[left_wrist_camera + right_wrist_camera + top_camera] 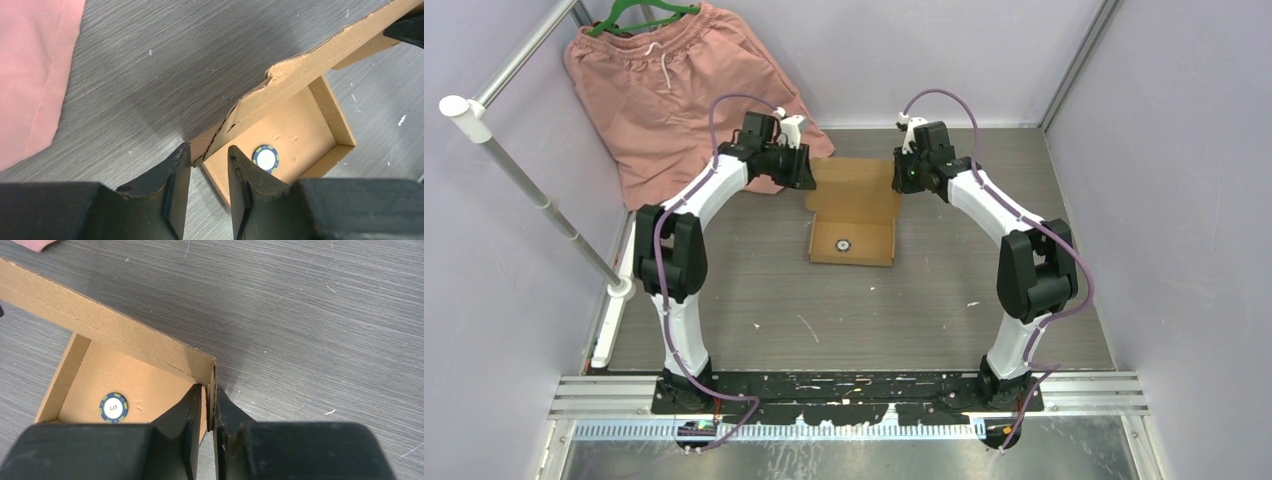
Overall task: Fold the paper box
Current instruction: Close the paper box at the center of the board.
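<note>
The paper box [852, 235] is brown corrugated cardboard and stands open near the back middle of the table. Its lid [856, 185] is tilted up at the far side. My left gripper [809, 168] is at the lid's left end. In the left wrist view its fingers [207, 152] stand a little apart, with the bent corner flap [215, 132] between the tips. My right gripper [904, 172] is at the lid's right end. In the right wrist view its fingers are slightly apart around the thin side flap [212, 375]. A blue-and-white chip [113, 407] lies on the box floor.
Salmon-pink shorts [664, 90] on a green hanger lie at the back left, close to my left arm, and show at the left edge [30, 75] of the left wrist view. A white rail [534, 190] slants along the left side. Purple-grey walls enclose the table.
</note>
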`<state>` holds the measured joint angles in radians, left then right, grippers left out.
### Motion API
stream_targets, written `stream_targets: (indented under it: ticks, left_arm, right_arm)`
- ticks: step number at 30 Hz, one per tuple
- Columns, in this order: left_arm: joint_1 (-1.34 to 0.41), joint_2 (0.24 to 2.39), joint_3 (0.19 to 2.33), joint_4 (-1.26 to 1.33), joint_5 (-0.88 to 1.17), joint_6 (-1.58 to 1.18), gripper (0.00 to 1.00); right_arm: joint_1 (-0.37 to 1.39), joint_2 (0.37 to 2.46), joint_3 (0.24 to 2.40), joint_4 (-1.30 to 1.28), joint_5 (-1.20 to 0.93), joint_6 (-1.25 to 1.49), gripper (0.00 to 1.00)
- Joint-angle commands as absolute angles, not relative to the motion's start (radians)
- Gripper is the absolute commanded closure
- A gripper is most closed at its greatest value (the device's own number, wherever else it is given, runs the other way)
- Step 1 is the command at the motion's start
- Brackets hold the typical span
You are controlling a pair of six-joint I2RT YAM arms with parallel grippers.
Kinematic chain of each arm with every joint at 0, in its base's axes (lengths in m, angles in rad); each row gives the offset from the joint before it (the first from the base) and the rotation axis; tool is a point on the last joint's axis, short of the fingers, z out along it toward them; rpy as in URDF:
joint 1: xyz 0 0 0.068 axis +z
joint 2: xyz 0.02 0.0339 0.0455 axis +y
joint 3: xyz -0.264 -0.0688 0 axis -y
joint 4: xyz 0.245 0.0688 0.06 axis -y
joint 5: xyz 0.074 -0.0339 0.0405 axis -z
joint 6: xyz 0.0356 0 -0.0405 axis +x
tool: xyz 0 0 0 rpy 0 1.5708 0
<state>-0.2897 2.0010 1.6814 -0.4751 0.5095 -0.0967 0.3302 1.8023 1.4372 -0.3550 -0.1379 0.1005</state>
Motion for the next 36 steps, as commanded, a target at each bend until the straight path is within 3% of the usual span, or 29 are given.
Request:
stream_targets:
  ticks: [1,12,17,36]
  left_arm:
    - [-0.342,1.929,1.683,-0.479,0.403,-0.12,0.67]
    - [-0.434,1.887,1.662,-0.481,0.142,-0.161,0.69]
    - [-0.458,1.849,1.612,-0.455,0.065,-0.203,0.78]
    - [-0.568,1.731,1.46,-0.332,-0.18,-0.295,0.82]
  right_arm:
    - [0.366,1.78,1.42,-0.295,-0.148,0.139,0.82]
    - [0.376,1.757,1.384,-0.276,-0.13,0.156,0.82]
    - [0.383,1.743,1.358,-0.262,-0.113,0.167,0.82]
    - [0.502,1.658,1.226,-0.162,0.104,0.211,0.84]
